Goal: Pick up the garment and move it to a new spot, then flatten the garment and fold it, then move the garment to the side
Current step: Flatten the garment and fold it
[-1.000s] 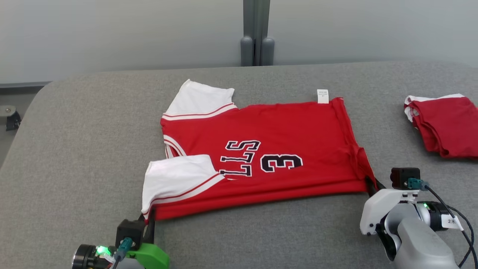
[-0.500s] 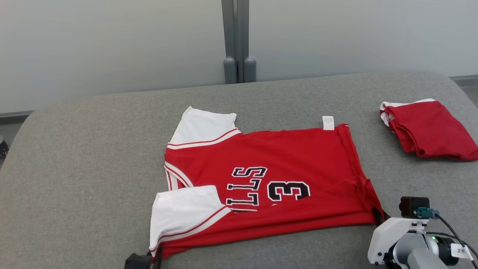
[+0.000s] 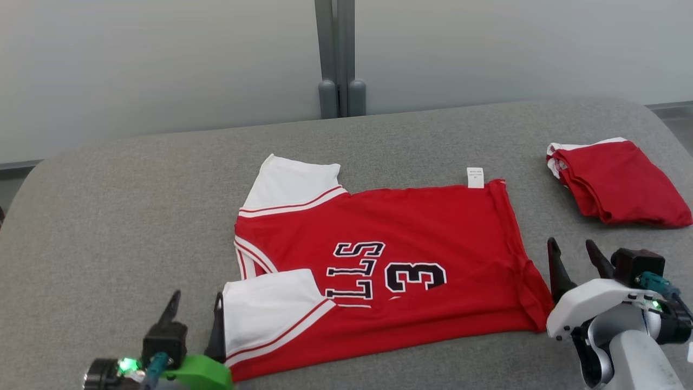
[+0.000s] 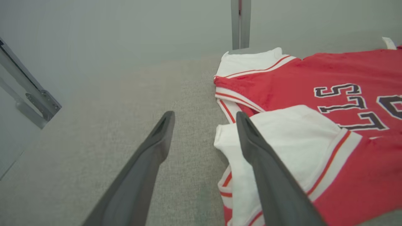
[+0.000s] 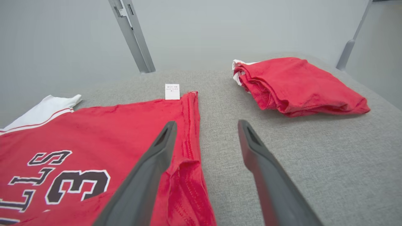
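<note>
The jersey lies spread mid-tabletop, collar end to the left and hem to the right. One sleeve sits at its far left corner. The other sleeve lies folded over its near left part. A label juts from the far edge by the hem. A folded cloth lies at the far right, well apart. The left claw is just left of the near sleeve. The right claw is just right of the hem. A post stands behind the tabletop.
</note>
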Controlling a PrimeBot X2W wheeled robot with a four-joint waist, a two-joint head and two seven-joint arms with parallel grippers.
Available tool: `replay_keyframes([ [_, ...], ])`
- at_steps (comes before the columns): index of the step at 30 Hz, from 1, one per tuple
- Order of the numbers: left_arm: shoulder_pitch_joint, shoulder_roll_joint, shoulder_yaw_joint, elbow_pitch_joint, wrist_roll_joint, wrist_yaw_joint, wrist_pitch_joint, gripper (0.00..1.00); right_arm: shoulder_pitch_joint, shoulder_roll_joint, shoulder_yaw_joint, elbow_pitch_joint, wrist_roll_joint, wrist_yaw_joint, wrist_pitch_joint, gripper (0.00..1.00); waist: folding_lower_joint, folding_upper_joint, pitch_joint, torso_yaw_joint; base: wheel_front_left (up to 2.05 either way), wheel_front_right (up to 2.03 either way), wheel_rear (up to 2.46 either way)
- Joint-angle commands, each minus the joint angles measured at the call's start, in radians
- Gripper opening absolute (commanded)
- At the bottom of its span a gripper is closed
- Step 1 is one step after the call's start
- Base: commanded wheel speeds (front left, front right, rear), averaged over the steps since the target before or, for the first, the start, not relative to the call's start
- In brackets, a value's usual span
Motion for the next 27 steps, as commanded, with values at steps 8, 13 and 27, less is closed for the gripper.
replay_keyframes([
  [8,-0.167,0.034,0.014,-0.130,-0.010,-0.061,0.012,1.00,-0.085,0.005,0.081,-0.156,-0.023,-0.001,0.026,1.00,0.0000,0.0000,0.131,-0.063,0.00,0.00,0.00],
  [13,-0.388,0.093,-0.053,-0.036,-0.011,-0.141,0.167,1.00,-0.201,-0.005,0.155,-0.170,0.005,-0.001,0.053,1.00,0.0000,0.0000,0.238,-0.113,0.00,0.00,0.00],
  [27,-0.936,0.347,-0.351,0.133,-0.463,-0.159,0.677,1.00,-0.513,-0.057,0.320,-0.047,0.097,-0.001,0.005,1.00,0.0000,0.0000,0.497,-0.247,0.00,0.00,0.00],
])
